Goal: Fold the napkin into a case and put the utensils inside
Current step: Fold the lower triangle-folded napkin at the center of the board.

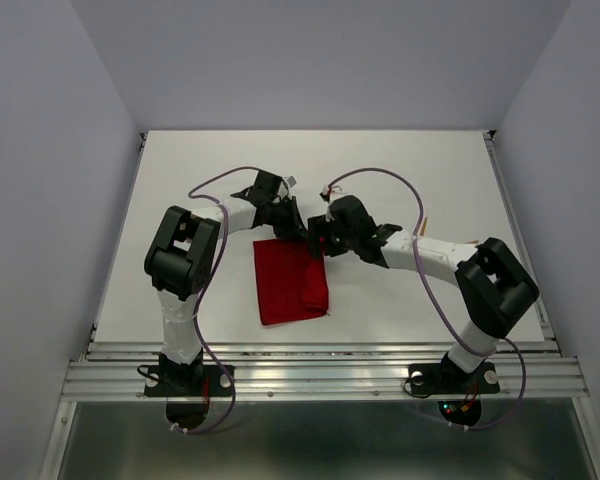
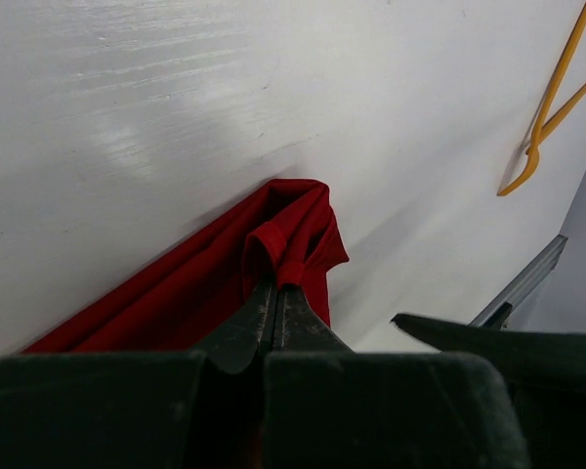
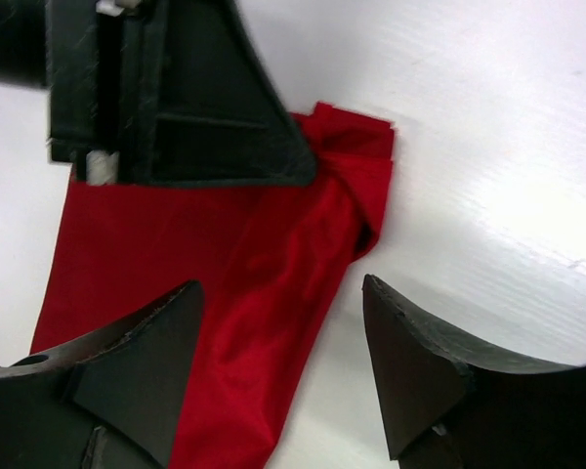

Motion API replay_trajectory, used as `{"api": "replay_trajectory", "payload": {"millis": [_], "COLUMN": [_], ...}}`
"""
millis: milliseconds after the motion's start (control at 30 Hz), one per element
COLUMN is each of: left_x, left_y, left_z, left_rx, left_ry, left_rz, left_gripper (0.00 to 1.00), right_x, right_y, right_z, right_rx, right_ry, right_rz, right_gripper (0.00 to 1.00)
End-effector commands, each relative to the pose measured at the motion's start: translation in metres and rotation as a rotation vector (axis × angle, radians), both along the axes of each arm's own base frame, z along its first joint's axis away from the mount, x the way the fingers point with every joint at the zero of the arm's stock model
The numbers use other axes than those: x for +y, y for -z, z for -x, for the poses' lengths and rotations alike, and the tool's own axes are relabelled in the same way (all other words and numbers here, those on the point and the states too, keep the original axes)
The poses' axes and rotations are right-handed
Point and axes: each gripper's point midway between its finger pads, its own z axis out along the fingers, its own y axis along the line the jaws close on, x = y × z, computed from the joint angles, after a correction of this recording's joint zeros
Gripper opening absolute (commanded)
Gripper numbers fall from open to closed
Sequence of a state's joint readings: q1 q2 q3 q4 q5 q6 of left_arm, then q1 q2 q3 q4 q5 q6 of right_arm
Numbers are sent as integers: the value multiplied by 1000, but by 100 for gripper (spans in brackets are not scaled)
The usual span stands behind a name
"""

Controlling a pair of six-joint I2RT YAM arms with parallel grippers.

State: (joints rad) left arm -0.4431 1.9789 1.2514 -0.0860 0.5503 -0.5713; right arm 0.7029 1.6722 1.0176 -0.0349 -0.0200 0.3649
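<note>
**Mia:** So, what are the fingers of the left gripper (image 2: 275, 285) doing?

**Ben:** They are shut tight on a bunched bit of the napkin (image 1: 280, 285), up at its far right corner.

**Mia:** And the right gripper (image 3: 278, 288)?

**Ben:** Its fingers stand wide apart and hold nothing. They hang just over the napkin, right beside the left gripper. The doubled-over right side of the cloth lies between them.

**Mia:** Which way does the napkin run?

**Ben:** Its long way goes from the far edge of the table (image 1: 200, 180) toward the near edge. It lies in the middle, closer to the near edge.

**Mia:** Where are the utensils (image 2: 547, 107)?

**Ben:** Out toward the right edge of the table, well apart from the napkin. I think the right arm is nearer to them.

**Mia:** So what matters next?

**Ben:** I think the right fingers must come down on that doubled-over side and pinch it, since the fold runs the long way.
</note>
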Motion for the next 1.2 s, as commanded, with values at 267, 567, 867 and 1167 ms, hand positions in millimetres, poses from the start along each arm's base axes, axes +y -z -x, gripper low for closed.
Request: {"api": "replay_trajectory", "payload": {"millis": [267, 567, 867, 1167], "left_x": [-1, 0, 1, 3], "left_y": [-24, -24, -24, -23], "left_z": [-3, -3, -3, -3], "left_rx": [-46, -41, -39, -36], "left_ry": [-2, -8, -9, -10], "left_rz": [46, 48, 50, 44], "left_gripper": [0, 0, 0, 0], "right_x": [9, 29, 31, 19], "right_y": [17, 15, 30, 38], "right_z": [0, 4, 0, -2], "right_rx": [-51, -98, -111, -139], "right_ry": [120, 149, 176, 230], "right_rz": [202, 238, 292, 347], "right_gripper": [71, 68, 60, 45]}}
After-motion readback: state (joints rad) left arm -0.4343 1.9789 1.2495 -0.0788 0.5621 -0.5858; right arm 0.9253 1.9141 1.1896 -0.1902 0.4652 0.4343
